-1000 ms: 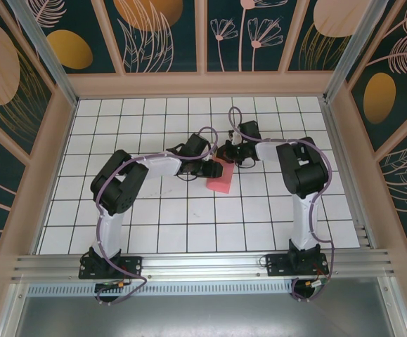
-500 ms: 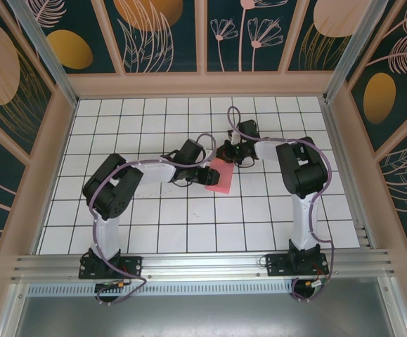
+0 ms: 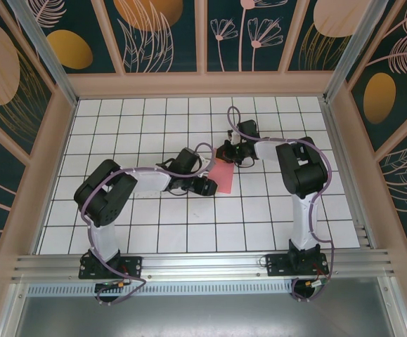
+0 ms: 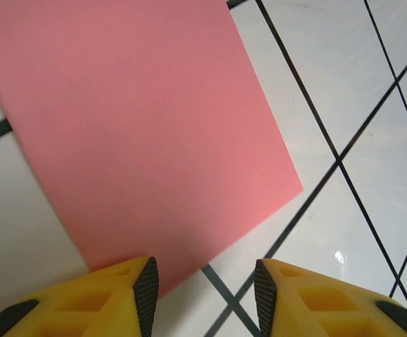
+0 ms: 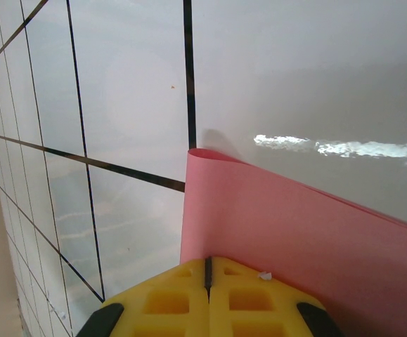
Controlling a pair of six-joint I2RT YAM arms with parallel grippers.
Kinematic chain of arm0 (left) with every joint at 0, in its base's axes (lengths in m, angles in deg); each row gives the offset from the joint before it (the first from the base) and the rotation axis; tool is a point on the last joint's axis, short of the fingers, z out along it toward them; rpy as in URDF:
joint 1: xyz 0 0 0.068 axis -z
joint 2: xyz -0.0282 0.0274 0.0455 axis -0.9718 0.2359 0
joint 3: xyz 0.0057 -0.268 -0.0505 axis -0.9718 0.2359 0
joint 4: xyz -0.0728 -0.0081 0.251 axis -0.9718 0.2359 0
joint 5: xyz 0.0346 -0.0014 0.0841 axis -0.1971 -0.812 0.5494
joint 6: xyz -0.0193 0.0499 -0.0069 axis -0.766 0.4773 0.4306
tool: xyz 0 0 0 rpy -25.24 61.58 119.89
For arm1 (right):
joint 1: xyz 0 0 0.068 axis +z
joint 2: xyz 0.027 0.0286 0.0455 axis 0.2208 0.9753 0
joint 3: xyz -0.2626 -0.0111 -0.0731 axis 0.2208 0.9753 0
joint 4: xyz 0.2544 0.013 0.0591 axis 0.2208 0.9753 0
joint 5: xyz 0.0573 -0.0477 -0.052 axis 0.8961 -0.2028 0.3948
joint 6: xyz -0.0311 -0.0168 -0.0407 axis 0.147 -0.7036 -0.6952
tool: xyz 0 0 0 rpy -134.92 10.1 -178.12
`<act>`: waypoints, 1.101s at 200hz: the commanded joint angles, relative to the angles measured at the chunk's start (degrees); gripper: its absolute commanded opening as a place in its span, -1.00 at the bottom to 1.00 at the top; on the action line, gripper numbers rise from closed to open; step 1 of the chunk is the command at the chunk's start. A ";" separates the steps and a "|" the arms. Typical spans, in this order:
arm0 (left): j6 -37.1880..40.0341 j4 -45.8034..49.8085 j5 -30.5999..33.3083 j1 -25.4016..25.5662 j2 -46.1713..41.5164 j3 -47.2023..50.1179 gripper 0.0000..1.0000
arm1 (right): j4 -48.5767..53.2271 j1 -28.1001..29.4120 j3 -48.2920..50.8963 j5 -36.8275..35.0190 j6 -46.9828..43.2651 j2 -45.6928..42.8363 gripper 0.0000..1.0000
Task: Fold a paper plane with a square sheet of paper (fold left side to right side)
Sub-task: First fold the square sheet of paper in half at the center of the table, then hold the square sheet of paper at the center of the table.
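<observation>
Two close views: left fingers apart over the square sheet of paper, right fingers shut.

top external view: fixed high and behind the 2 arm bases, looking down and forward over the whole tiled counter to the back wall. it is far off, so the pink sheet sits small at mid-counter. left wrist view: on the left arm, aimed steeply down, very close. yellow tips of the left tool at the bottom edge, sheet and tiles just beyond. right wrist view: equally close, shallower angle along the counter, right tool at bottom centre. all 3 views share the sheet and the tiles round it.
</observation>
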 commanded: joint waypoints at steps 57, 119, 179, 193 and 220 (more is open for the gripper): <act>-1.69 6.49 -3.17 -0.79 -8.39 -0.16 0.02 | 5.09 0.72 0.56 -4.08 -1.39 1.62 -0.89; -4.24 3.83 -4.58 -3.59 1.29 -8.18 -0.01 | 4.78 1.05 0.39 -3.73 -1.21 1.09 -0.89; -4.92 3.40 -3.91 -3.59 6.61 -8.27 -0.06 | 2.82 1.27 0.34 -1.42 -0.25 -0.11 -0.89; -4.30 4.46 -2.57 -3.60 6.98 -7.92 -0.07 | 2.04 1.15 0.57 -1.38 0.01 -1.85 -0.89; -3.70 5.20 -1.36 -3.58 7.11 -6.44 -0.07 | -0.61 0.69 2.94 -1.73 1.01 -7.39 -0.90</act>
